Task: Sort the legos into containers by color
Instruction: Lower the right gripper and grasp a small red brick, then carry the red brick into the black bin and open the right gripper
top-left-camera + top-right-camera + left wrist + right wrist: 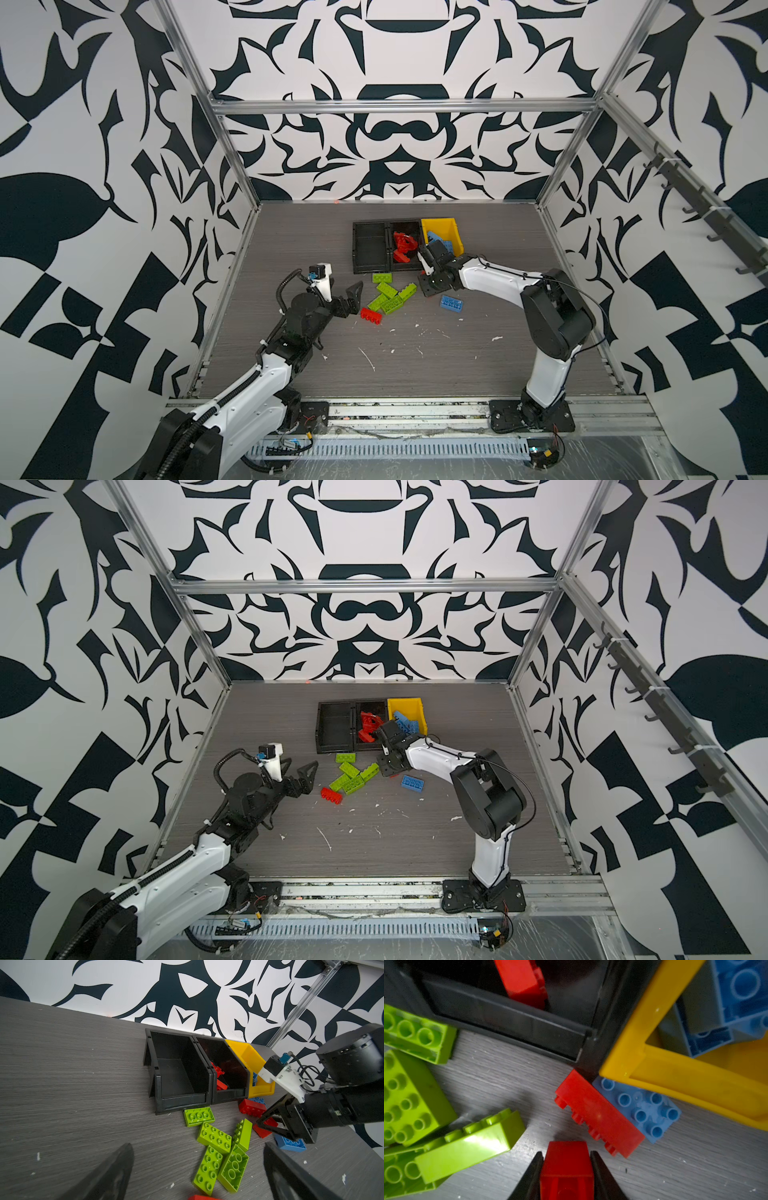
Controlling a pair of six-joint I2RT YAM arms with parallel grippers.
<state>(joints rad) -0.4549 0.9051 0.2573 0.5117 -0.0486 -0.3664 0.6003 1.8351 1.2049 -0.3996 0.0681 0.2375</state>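
Some reds (403, 245) in middle black bin (228, 1095), blues (440, 245) in yellow bin (440, 226) (greens (388, 297) all loose); right gripper (566, 1153) pinching red brick (566, 1178), left gripper (351, 299) splayed

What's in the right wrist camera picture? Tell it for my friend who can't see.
A red brick is pinched between the right tool's black fingers. Beyond it, a long red brick lies against a blue brick, with green bricks to one side and a black bin and yellow bin behind.

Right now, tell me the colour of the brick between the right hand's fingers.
Red; the brick shows best in the right wrist view.
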